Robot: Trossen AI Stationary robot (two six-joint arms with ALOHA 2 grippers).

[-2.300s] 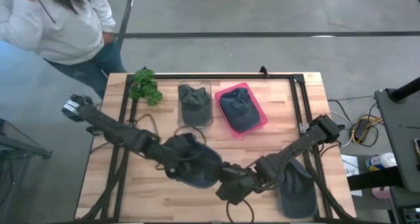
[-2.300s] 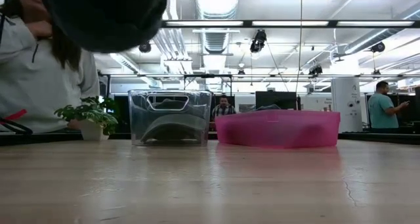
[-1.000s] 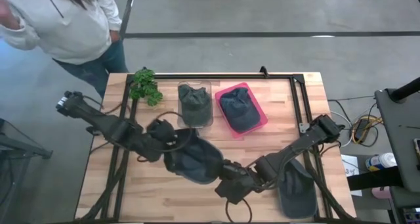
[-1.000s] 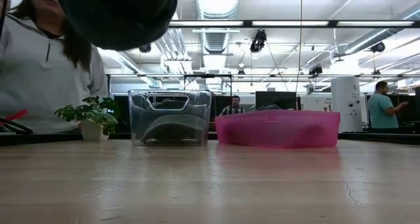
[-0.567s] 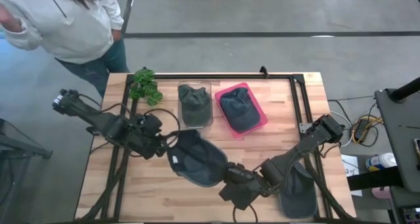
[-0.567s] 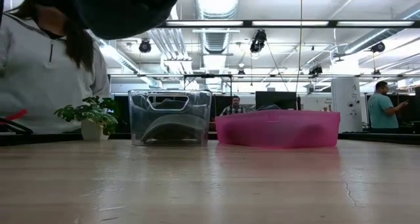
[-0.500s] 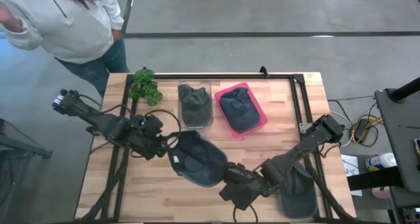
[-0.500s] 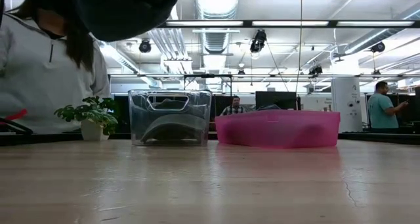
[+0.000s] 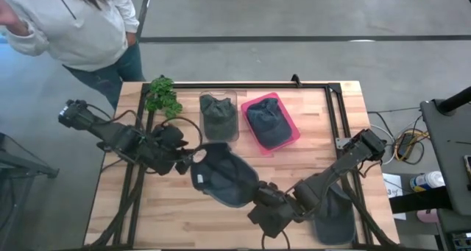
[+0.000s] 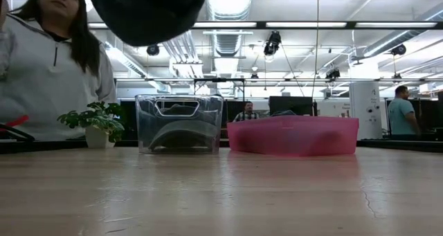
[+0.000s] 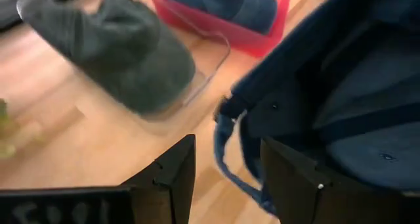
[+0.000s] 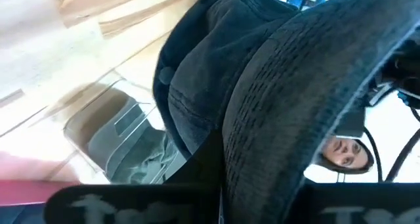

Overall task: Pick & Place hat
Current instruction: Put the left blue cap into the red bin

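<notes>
A dark blue hat [image 9: 224,176] hangs over the middle of the table, its hollow side up. The low view shows it high at the top [image 10: 149,11]. My right gripper [image 9: 259,198] is shut on its brim. My left gripper [image 9: 188,161] stands open just left of the hat's rear. In the left wrist view the hat's back strap [image 11: 226,142] shows beyond the gap between the fingers [image 11: 174,175], untouched. Another dark hat [image 9: 335,213] lies flat on the table under my right arm. My right gripper holds the hat by its brim [image 9: 250,191], coming at it from the table's near right side. In the right wrist view the stitched brim [image 12: 295,86] covers the fingers, so the kind of hold is hidden. The hat is lifted clear of the table, crown down.
A clear bin [image 9: 218,117] with a grey-green hat and a pink bin [image 9: 270,122] with a blue hat stand at the far middle. A small plant [image 9: 162,96] is at the far left. A person [image 9: 66,23] stands beyond the far left corner.
My left gripper, still open, has drawn back from the hat's rear toward the table's left edge and tipped. The hat, still held up by my right gripper, has shifted a little toward the table's right.
</notes>
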